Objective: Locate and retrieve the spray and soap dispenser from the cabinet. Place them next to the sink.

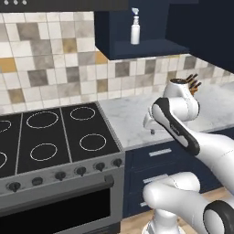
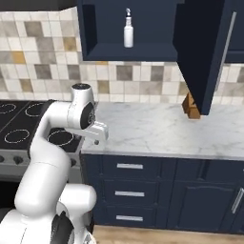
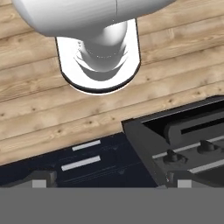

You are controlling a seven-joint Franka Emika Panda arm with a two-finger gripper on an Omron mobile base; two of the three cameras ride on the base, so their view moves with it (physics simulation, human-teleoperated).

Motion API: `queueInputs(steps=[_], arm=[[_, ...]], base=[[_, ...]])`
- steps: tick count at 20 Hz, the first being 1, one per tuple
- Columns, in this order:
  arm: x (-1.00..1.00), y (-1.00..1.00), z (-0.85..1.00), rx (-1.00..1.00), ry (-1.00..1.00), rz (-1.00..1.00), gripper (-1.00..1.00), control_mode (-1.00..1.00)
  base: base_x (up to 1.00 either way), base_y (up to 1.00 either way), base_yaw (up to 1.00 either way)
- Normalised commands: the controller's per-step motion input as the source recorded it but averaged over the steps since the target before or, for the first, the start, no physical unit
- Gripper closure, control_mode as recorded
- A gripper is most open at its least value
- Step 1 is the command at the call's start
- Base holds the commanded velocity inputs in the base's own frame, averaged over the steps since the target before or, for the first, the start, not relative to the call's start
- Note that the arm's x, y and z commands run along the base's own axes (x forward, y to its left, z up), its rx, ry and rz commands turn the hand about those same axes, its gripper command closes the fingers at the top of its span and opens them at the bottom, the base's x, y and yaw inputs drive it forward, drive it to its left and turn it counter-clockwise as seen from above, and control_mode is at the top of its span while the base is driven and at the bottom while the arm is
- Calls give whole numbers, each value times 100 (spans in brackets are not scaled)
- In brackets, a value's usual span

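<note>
Open wall cabinet (image 2: 95,28) above the marble counter (image 2: 157,128), its door (image 2: 205,52) swung out to the right. I see the spray (image 2: 128,29) standing upright on the cabinet shelf, alone, toward the shelf's middle and well above the arm; the left base view shows it likewise (image 1: 135,27). No soap dispenser is visible on the part of the shelf that I can see. The sink is outside these views.

My gripper (image 2: 97,137) hangs low beside the stove's (image 1: 50,137) right edge, pointing down toward the wooden floor (image 3: 43,113) and the navy drawers (image 3: 83,157). Its jaws stand fully apart and hold nothing.

Handling, as I judge it: the spray looks like a light, stiff plastic bottle, smooth and therefore somewhat slippery, and tall and slim enough to tip if nudged. I would grasp it across the cylindrical body, below the neck and above mid-height, avoiding the trigger nozzle, which is irregular and may yield. Approach should be level from the front of the shelf, clearing the open door. A knife block (image 2: 190,108) sits on the counter beneath that door.
</note>
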Motion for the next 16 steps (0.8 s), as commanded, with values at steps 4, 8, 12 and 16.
queueInputs(steps=[4,8,12,16], arm=[[0,0,0,0,0,0,-100,100],[0,0,0,0,0,0,-100,100],[0,0,0,0,0,0,-100,100],[0,0,0,0,0,0,-100,100]], base=[[26,-21,7],[58,-21,9],[78,-30,14],[45,-18,13]])
